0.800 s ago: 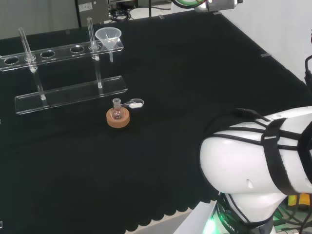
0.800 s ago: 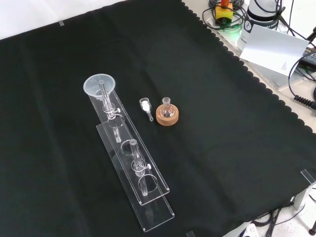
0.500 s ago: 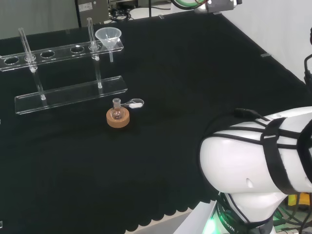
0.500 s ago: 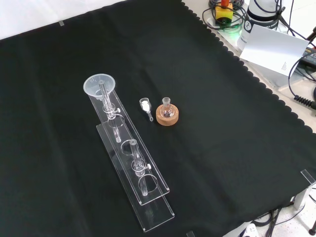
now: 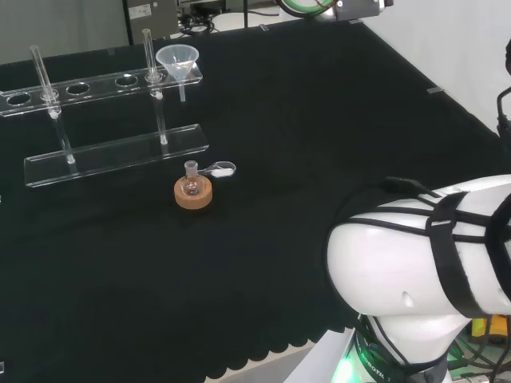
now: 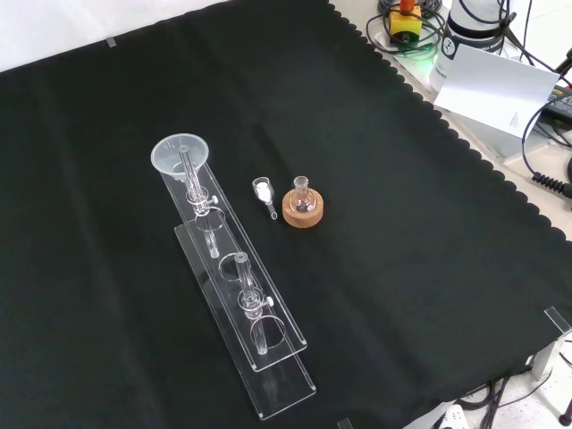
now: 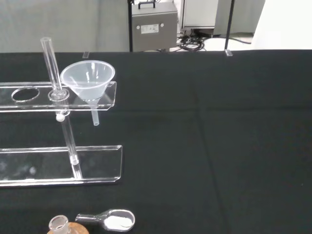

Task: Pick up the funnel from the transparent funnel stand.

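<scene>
Looking over my feeds, I find the funnel (image 5: 177, 61) seated in the end hole of the transparent funnel stand (image 5: 112, 153), its cone above the upper shelf and its stem hanging through toward the base plate. In the front view the funnel (image 6: 180, 154) sits at the stand's far end, the end toward the cloth's (image 6: 402, 223) far edge, while the stand (image 6: 246, 331) runs toward the near edge. Just beside the stand are a small flask (image 6: 302, 191) on a cork ring (image 6: 302, 211) and a little scoop (image 6: 264, 192) of white powder. My wrist camera faces the funnel (image 7: 88, 80) from well apart, so I judge the approach is not yet made. I cannot tell whether the hand is spread or curled. I expect the funnel to be light, thin-walled, smooth and slippery, likely plastic or glass, so I would pinch it by the rim or upper cone and lift straight up so that the stem clears its hole without dragging the stand, which looks light enough to tip.
</scene>
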You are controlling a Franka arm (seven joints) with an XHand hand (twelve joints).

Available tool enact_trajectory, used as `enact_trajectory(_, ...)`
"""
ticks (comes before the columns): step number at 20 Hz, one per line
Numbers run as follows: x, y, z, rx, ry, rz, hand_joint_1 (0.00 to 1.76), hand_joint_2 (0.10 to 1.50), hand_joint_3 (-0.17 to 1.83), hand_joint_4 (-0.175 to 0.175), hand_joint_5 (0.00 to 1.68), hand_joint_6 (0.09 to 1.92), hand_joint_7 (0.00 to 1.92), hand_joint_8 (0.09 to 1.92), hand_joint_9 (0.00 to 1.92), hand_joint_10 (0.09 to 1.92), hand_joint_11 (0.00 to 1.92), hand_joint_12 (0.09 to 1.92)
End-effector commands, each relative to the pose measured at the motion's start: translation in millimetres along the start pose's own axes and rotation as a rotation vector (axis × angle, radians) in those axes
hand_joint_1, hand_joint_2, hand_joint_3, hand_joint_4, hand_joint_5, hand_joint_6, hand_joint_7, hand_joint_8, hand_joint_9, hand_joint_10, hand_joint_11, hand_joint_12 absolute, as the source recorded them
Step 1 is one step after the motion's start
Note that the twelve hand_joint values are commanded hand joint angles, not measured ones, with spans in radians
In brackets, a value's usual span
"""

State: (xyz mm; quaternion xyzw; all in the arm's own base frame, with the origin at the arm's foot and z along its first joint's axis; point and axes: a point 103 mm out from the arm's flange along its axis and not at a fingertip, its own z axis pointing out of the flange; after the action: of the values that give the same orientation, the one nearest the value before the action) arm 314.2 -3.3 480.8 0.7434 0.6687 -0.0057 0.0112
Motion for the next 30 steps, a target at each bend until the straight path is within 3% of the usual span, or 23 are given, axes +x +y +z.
enact_trajectory(1,-19,13,20,0.035,-0.022,0.040,0.00,1.18,0.43,0.011,0.15,0.09,0.00,0.32,0.10,0.59,0.00,1.30)
enact_trajectory(6,-32,47,38,0.060,-0.029,0.029,0.00,1.16,0.41,0.012,0.15,0.09,0.01,0.33,0.11,0.59,0.00,1.31)
enact_trajectory(9,-34,79,50,0.074,-0.035,-0.009,0.10,1.10,0.36,0.009,0.15,0.09,0.04,0.36,0.14,0.61,0.00,1.31)
enact_trajectory(14,-33,149,70,0.167,-0.040,-0.067,0.33,0.95,0.27,-0.004,0.12,0.09,0.02,0.47,0.15,0.67,0.00,1.33)
enact_trajectory(18,-18,194,87,0.240,-0.088,-0.128,0.42,0.88,0.23,-0.010,0.08,0.09,0.00,0.47,0.12,0.69,0.00,1.34)
enact_trajectory(23,6,219,96,0.291,-0.112,-0.181,0.46,0.84,0.21,-0.016,0.05,0.09,0.00,0.46,0.14,0.71,0.00,1.37)
enact_trajectory(30,46,224,118,0.335,-0.128,-0.242,0.49,0.82,0.21,-0.020,0.05,0.09,0.00,0.51,0.15,0.73,0.00,1.40)
